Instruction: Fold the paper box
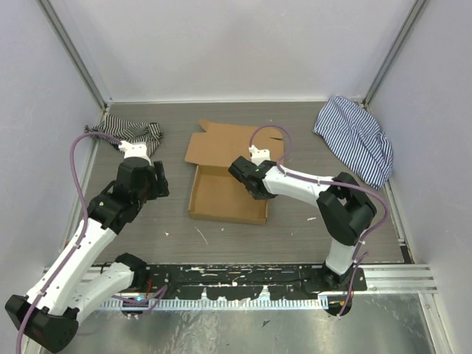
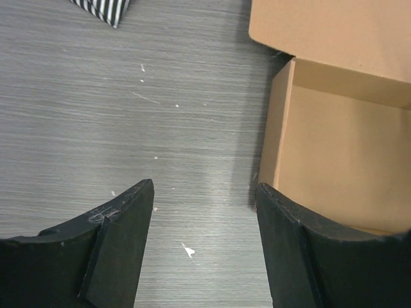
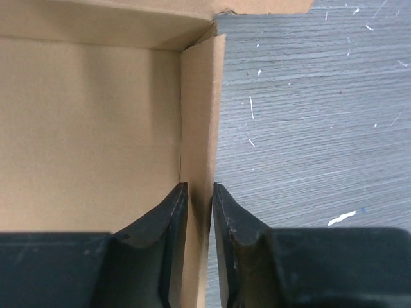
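The brown paper box [image 1: 221, 193] sits mid-table as a shallow tray with raised walls, its lid flap [image 1: 228, 141] lying flat behind. My right gripper [image 1: 247, 177] is shut on the box's right side wall [image 3: 200, 128], one finger inside and one outside. My left gripper [image 1: 156, 184] is open and empty, high over the table just left of the box's left wall [image 2: 277, 128].
A striped cloth [image 1: 136, 133] lies at the back left, its corner showing in the left wrist view [image 2: 103, 9]. Another striped cloth [image 1: 355, 139] lies at the back right. White enclosure walls surround the table.
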Robot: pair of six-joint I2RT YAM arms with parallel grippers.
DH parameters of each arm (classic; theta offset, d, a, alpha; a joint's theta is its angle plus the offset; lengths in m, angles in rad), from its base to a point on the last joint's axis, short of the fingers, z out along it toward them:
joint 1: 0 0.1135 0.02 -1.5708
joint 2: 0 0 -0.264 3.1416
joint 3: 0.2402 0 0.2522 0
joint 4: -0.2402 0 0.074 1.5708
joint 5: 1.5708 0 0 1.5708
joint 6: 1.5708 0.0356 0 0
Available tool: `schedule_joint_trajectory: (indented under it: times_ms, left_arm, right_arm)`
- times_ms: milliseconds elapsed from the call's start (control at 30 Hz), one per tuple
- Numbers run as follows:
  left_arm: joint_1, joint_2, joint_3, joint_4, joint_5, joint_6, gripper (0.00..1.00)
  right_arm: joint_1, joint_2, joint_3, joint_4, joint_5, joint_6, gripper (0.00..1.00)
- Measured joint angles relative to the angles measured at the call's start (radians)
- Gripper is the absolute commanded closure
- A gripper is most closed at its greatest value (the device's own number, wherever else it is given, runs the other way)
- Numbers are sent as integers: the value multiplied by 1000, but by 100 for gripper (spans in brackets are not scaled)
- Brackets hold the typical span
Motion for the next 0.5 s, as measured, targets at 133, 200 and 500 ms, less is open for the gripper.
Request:
schedule_joint_trajectory:
  times_ms: [133, 200, 500]
  left_arm:
    - [0, 37, 0, 10, 55, -75, 28]
    - [0, 69, 0, 32, 79, -117, 28]
    - [2, 258, 2, 159, 58, -200, 13]
  right_arm:
    - [0, -49, -60, 63, -45, -140, 56]
    - [0, -71, -73, 90, -64, -202, 50]
    - [-26, -325, -103, 126, -172, -423, 8]
